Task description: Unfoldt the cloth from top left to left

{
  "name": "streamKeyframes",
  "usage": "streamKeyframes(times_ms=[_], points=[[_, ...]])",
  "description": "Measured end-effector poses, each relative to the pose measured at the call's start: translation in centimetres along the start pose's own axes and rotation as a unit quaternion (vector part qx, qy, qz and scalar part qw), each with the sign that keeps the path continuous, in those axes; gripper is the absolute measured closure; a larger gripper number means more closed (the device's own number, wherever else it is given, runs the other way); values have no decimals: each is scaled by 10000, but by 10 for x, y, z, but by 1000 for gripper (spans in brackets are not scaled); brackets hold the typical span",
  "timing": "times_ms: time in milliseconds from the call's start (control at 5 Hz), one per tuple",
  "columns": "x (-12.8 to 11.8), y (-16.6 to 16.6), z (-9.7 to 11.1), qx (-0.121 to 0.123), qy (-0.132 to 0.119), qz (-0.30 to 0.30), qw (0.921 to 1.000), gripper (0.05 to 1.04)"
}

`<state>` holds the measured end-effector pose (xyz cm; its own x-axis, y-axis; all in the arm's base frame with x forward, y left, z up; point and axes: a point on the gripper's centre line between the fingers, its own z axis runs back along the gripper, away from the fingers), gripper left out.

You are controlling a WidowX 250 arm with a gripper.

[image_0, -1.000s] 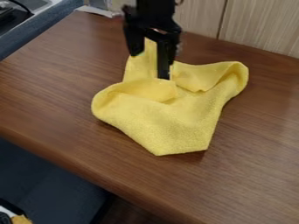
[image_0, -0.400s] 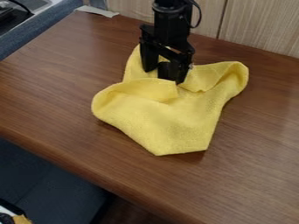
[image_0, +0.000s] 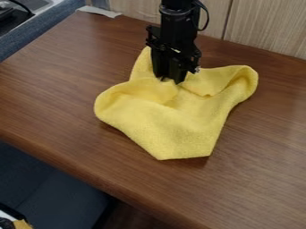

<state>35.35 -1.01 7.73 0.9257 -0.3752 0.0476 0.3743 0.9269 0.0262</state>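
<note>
No text, label, brand, number or sign can be read anywhere, from the upper left of the frame to the lower right.

Matt, soft-napped yellow cloth [image_0: 161, 125] on a smooth, faintly glossy tabletop [image_0: 65, 89], seemingly wood or wood-look laminate.

Blk arm [image_0: 178, 27] near-vert. at top ctr, end effector [image_0: 170, 81] pointing down, fingers [image_0: 178, 74] close tog.

Wood panelling [image_0: 263, 27] is standing behind the brown table [image_0: 53, 89].
A pale strip [image_0: 99, 11] is lying at the table's far corner; a black cable [image_0: 22, 6] is curving at the upper left.
</note>
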Motion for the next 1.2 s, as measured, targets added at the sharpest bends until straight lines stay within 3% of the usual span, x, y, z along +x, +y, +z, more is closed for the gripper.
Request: streamKeyframes(times_ms=[200,400,800,1200], points=[[0,0,-1,3,-7,15,10000,879],[-1,0,-1,3,-7,30,10000,981],[-3,3,21,70,-178,-5,9998,998],[-29,30,56,291,-430,431,9977,998]])
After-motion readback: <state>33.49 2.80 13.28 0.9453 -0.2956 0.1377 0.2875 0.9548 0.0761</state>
